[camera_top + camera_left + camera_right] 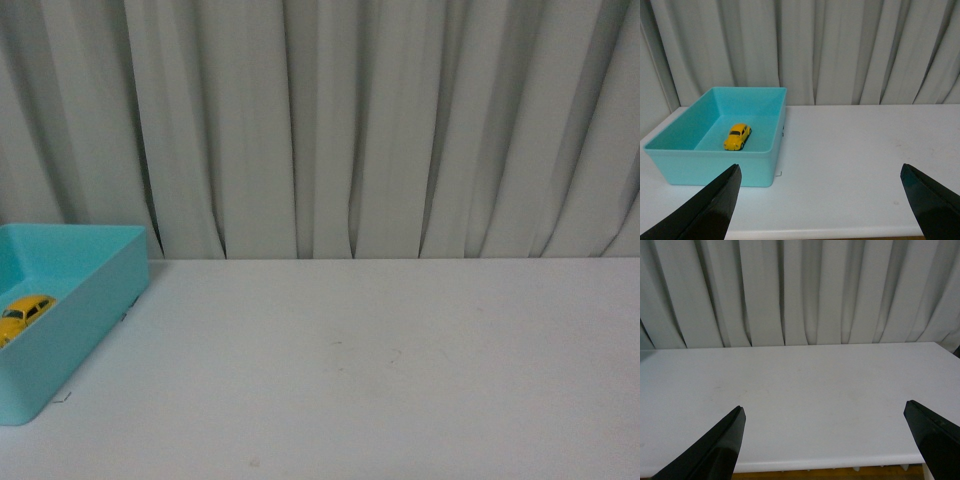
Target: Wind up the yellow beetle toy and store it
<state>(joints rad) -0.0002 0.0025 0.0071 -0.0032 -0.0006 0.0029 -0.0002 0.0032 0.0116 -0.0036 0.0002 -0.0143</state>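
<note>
Front view shows the white counter [380, 370] running back to a wall of pale pleated curtains [380, 130]. At the far left sits a turquoise bin [95, 320], open at the top, and inside it the yellow beetle toy [24, 313] rests on the bin floor, partly cut off by the picture's edge. Neither arm shows in this view.

Left wrist view looks across the counter [855, 165] toward the turquoise bin [720, 170], which stands on the counter near the curtains [840, 50]. The yellow beetle toy [737, 137] sits on its wheels on the bin floor, roughly midway between the side walls, touching none of them. The left tool [822, 200] is spread wide and empty, its two dark fingers [715, 205] apart at the lower corners of the picture. The toy lies well beyond the tool, on the far side of the bin's near wall, and closer to one finger's line than to the other's; nothing of the tool touches the bin or the toy.

Right wrist view shows only bare counter [805, 390] and curtains [805, 290]. The right tool [825, 440] is likewise wide apart and holds nothing. Neither bin nor toy appears here.
</note>
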